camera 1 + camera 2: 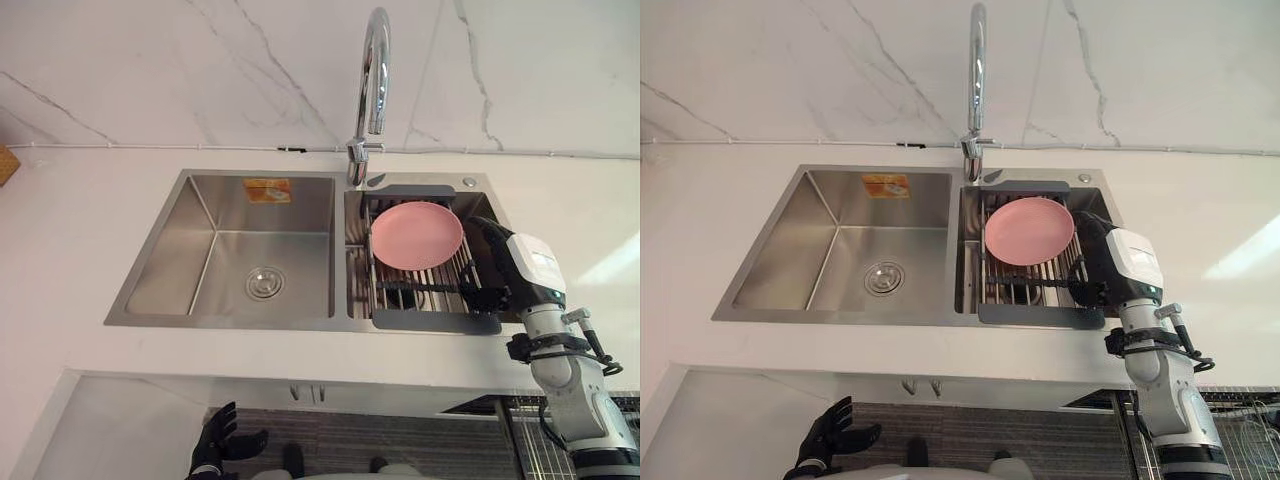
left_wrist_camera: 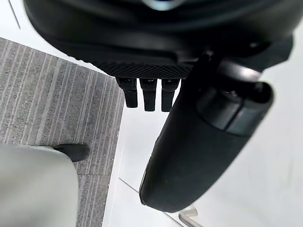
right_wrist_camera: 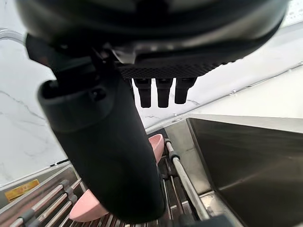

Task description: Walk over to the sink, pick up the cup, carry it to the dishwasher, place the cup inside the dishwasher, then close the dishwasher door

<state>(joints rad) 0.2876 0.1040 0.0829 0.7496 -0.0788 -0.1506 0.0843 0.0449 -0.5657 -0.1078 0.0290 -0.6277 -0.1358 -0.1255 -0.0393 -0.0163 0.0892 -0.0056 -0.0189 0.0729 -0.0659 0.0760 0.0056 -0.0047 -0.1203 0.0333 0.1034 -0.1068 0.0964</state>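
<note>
Hanging over the rack (image 1: 432,322) edge, right hand (image 1: 495,250) uncurled beside pink plate (image 1: 417,235), left hand (image 1: 215,440) spread low

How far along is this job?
Done: the robot stands at the sink. In hand: the right hand is over the drain rack beside the pink plate, open and empty; the left hand hangs open below the counter. Left: grasping the item to be loaded, though which one it is I cannot make out, carrying, loading, closing the door.
</note>
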